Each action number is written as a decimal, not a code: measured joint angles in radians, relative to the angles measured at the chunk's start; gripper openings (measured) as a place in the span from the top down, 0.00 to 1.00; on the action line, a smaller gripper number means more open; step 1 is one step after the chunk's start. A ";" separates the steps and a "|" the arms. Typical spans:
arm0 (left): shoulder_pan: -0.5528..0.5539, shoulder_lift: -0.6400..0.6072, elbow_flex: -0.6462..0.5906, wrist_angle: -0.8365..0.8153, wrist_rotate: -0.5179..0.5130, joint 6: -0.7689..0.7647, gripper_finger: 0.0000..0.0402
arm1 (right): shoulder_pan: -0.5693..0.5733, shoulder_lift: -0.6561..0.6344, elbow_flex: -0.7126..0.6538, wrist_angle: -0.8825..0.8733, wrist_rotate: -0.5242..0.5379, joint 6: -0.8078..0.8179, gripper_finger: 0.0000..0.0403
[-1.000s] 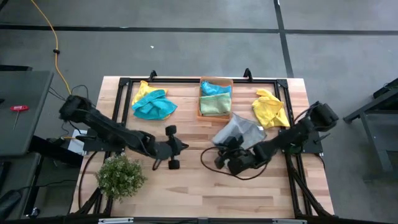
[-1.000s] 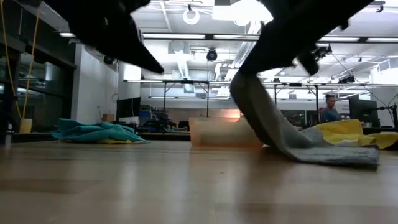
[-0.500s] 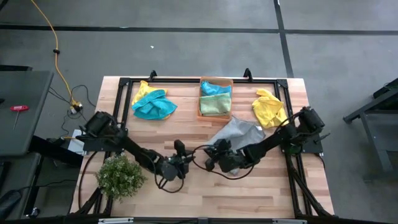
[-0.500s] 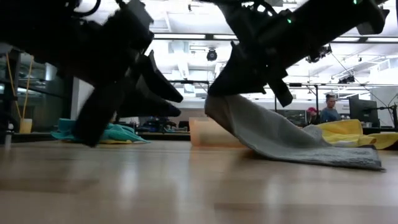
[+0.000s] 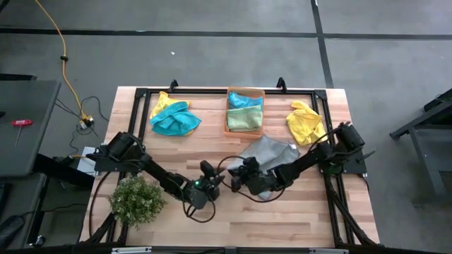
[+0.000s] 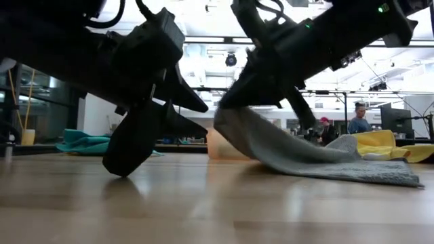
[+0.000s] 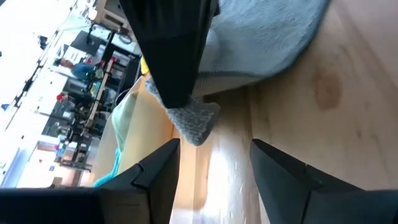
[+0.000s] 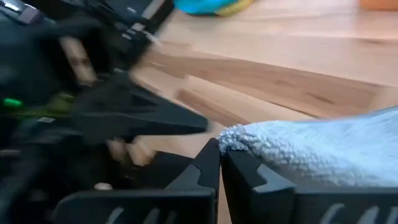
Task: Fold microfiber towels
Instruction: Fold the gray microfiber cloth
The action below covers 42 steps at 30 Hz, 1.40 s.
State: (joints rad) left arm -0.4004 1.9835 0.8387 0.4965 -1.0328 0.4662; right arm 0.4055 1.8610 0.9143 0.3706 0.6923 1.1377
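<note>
Right jaws (image 8: 219,163): clenched on a corner of your grey towel (image 5: 272,152), holding it just off the table (image 5: 296,219).
Left jaws (image 7: 214,165): partly open, empty, just beside that corner.
Risk: close early and you probably pinch air.
Risk: crowded arms may collide.

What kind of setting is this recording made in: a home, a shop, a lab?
Most likely a robotics lab or workshop. The wooden table in a black frame stands on a bare grey floor, and behind it the low view shows an open hall with ceiling strip lights, metal racks and a person at more benches.
</note>
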 joint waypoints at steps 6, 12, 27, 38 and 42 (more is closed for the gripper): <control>-0.002 -0.001 0.000 -0.006 -0.030 -0.064 0.54 | -0.006 -0.002 0.001 0.053 -0.012 -0.137 0.93; -0.001 -0.002 0.000 -0.044 0.012 -0.191 0.54 | -0.007 -0.004 0.001 0.064 -0.041 -0.168 0.76; 0.087 0.027 0.001 -0.037 0.136 -0.402 0.54 | 0.000 -0.006 0.001 0.249 -0.074 -0.388 0.58; 0.044 0.026 0.001 -0.071 0.002 -0.421 0.54 | 0.003 -0.007 0.002 0.047 -0.144 -0.303 0.58; 0.027 0.026 0.000 -0.066 -0.031 -0.411 0.54 | 0.003 -0.003 -0.001 0.012 -0.144 -0.274 0.58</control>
State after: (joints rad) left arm -0.3731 2.0098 0.8388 0.4301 -1.0641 0.0547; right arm 0.4084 1.8581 0.9134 0.3830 0.5485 0.8639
